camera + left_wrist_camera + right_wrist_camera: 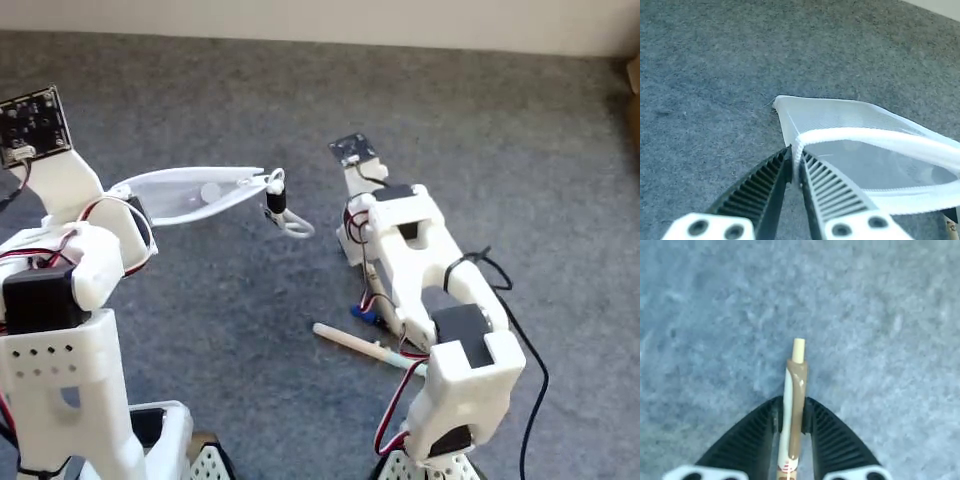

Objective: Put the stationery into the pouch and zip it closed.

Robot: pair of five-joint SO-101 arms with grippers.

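Observation:
My left gripper (795, 162) is shut on the rim of the translucent white mesh pouch (865, 150). It holds the pouch (195, 195) up above the carpet, stretched toward the middle, and the zip pull with its ring (287, 217) dangles from the far end. My right gripper (792, 407) is shut on a brown and cream pen (796, 375), which points out past the fingertips over the carpet. In the high view the right arm (400, 235) leans down at centre right and hides that gripper. A cream pen (365, 347) lies on the carpet beside that arm.
Grey carpet (200, 90) covers the whole work area. A small blue piece (366, 314) sits by the right arm's lower end; I cannot tell what it is. Black cable (530, 360) trails along the right arm's side. Both arm bases stand at the near edge.

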